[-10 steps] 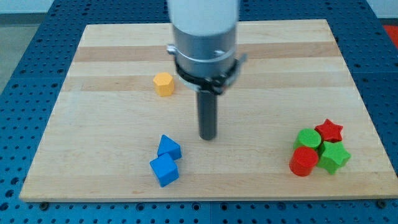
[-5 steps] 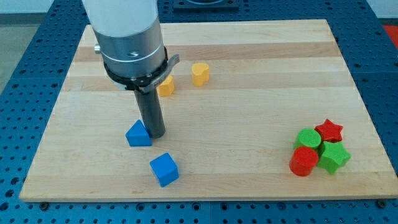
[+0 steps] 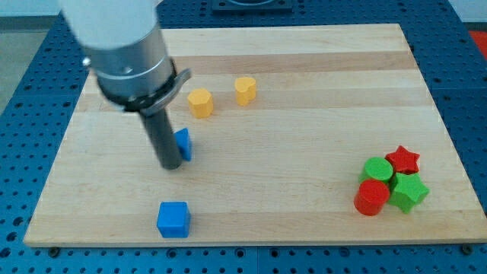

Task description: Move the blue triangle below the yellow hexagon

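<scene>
Two yellow blocks: hexagon (image 3: 200, 102), another (image 3: 244, 90), blue triangle (image 3: 183, 144) below, touching my tip (image 3: 170, 164), no end effector.

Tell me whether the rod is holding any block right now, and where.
Nothing is held. My tip only presses against the view's left side of the blue triangle, below the yellow hexagon.

Below my tip (image 3: 170, 164) you see a blue cube (image 3: 173, 219); up to its right, a second yellow block (image 3: 244, 90) — far right, red star (image 3: 403, 160), green cylinder (image 3: 377, 170), red cylinder (image 3: 371, 197), green star (image 3: 409, 191) clustered touching.
</scene>
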Robot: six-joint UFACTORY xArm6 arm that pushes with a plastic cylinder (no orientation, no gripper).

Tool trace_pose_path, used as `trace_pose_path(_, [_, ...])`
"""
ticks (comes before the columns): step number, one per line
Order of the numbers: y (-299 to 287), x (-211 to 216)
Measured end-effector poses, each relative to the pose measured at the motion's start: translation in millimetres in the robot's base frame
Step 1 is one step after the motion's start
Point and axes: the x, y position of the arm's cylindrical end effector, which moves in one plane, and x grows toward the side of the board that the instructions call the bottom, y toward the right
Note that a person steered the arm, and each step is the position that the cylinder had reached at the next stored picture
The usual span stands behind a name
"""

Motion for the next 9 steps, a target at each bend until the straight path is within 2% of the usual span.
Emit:
trace_pose_path(1, [9.4, -1.2])
trace_pose_path(3, [-79.4, -1.2])
trace_pose_path(4, [-82.4, -19.1])
trace_pose_path(6, [-24.0, -24.9])
trace_pose_path(9, [3.1, -12.3])
